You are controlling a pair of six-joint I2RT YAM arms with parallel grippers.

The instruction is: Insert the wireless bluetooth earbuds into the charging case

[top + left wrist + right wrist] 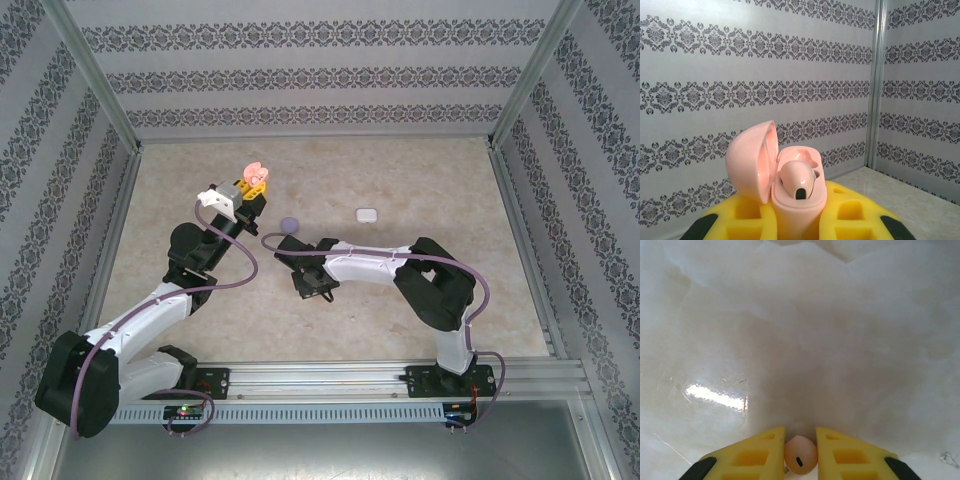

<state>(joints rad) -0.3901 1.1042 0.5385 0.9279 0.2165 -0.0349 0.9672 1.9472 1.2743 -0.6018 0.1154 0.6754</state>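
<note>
Right gripper (800, 432) is pinching the pinkish earbud (800, 456) between its fingertips, low against the table (840, 340). I'd make sure the pinch is firm, then lift straight up so it can't roll out. Left gripper (800, 212) is clamped on the open pink charging case (790, 210), with a seated earbud (797, 181) between its fingers. Aim for the free socket beside that one.

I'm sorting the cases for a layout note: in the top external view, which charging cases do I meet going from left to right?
Pink charging case, open, held in the left gripper → purplish case → white case.
</note>
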